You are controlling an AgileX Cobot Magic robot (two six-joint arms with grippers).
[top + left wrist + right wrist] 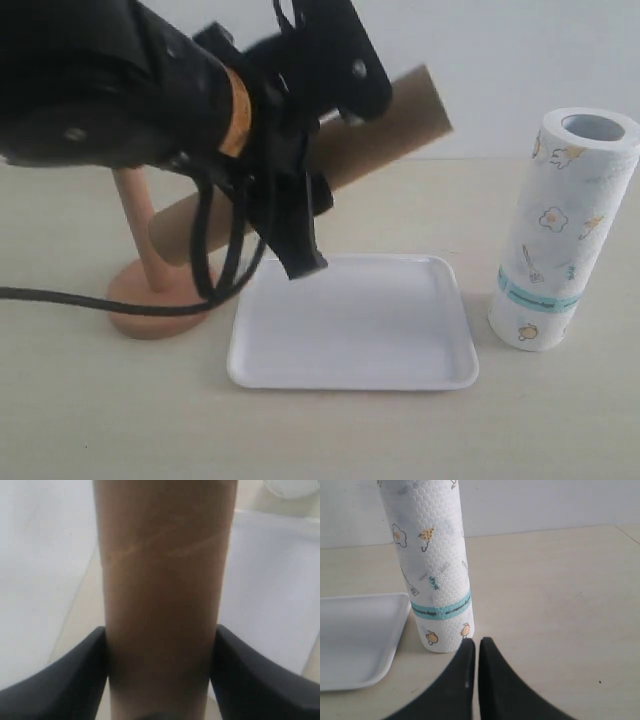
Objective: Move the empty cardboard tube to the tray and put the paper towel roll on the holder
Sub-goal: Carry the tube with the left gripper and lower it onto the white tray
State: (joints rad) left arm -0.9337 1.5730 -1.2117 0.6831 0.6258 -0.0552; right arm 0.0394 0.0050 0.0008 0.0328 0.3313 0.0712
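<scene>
cardboard tube [408, 116] in the left claw [160, 680], aslant above the tray [352, 384]

the flat, smooth table [90, 420] is a pale cream colour and fills the low part of the exterior view. behind it stands a plain white wall [520, 50]. table and wall meet in a straight line far back.

Left tool [303, 175] seemingly clamps tube [400, 125] (tilted, brown).
</scene>
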